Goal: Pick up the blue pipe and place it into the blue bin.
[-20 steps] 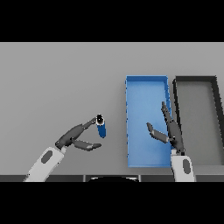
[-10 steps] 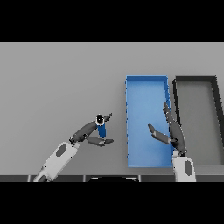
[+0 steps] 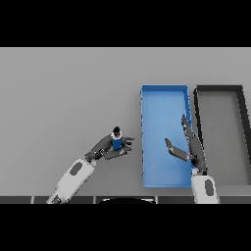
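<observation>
The blue pipe [image 3: 116, 141] is a short blue cylinder with a dark cap at its upper end. It stands about upright, held in the curled fingers of the left hand [image 3: 109, 149]. The blue bin [image 3: 164, 93] is a long, open rectangular tray lying flat on the worktop at three o'clock from the pipe, near it but apart.

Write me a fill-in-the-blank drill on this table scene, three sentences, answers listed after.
1. The blue pipe is held in the robot's ____ hand.
2. The right hand hovers with straight fingers over the ____ bin.
3. The black bin stands to the ____ of the blue one.

Missing words: left; blue; right
</observation>
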Controlling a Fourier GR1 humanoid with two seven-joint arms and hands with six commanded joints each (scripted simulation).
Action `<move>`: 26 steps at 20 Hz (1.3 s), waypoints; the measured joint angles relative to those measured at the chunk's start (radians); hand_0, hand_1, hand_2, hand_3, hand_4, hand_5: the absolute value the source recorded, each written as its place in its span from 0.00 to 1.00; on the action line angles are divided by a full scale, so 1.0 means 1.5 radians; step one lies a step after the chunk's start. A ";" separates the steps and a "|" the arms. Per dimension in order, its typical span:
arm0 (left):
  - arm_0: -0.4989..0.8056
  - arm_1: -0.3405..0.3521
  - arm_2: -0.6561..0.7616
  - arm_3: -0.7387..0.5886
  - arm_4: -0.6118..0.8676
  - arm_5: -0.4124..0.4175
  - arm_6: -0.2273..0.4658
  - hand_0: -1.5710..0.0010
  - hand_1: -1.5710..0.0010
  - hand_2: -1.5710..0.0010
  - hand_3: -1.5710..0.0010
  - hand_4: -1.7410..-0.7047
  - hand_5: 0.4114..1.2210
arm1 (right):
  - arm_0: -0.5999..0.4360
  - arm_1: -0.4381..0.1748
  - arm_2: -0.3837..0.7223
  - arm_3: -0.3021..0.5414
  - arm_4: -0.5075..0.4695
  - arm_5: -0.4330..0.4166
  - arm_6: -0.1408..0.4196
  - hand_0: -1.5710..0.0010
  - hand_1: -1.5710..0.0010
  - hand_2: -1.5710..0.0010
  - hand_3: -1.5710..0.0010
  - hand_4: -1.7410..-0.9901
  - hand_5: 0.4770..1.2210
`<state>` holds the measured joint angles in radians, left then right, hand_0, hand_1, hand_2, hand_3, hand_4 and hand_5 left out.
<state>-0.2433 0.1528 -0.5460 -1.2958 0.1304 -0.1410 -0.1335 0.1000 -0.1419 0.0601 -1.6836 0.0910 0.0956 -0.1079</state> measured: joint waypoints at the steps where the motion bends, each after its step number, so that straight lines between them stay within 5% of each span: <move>1: 0.005 0.002 -0.009 -0.009 -0.012 0.011 -0.004 0.15 0.13 0.12 0.17 0.09 0.90 | -0.004 0.004 0.005 0.003 0.005 0.000 0.000 1.00 1.00 1.00 1.00 0.65 0.19; 9: -0.016 0.000 -0.021 -0.102 0.006 0.016 -0.044 0.03 0.02 0.02 0.08 0.02 0.98 | -0.011 -0.010 -0.004 0.006 0.009 -0.003 0.012 1.00 1.00 1.00 1.00 0.68 0.20; 18: -0.062 0.001 -0.035 -0.169 0.019 -0.001 0.055 0.00 0.00 0.00 0.08 0.01 1.00 | 0.000 -0.010 0.001 0.008 0.022 -0.005 -0.020 1.00 1.00 1.00 1.00 0.74 0.20; 26: -0.053 0.012 -0.035 -0.177 0.023 -0.006 0.057 0.00 0.00 0.00 0.08 0.01 1.00 | 0.239 0.142 0.066 -0.127 0.102 -0.148 -0.043 1.00 1.00 1.00 1.00 0.71 0.19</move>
<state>-0.3230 0.1701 -0.5983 -1.5613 0.1645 -0.1501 -0.0483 0.4581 0.0717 0.1596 -1.8738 0.2435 -0.1261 -0.1722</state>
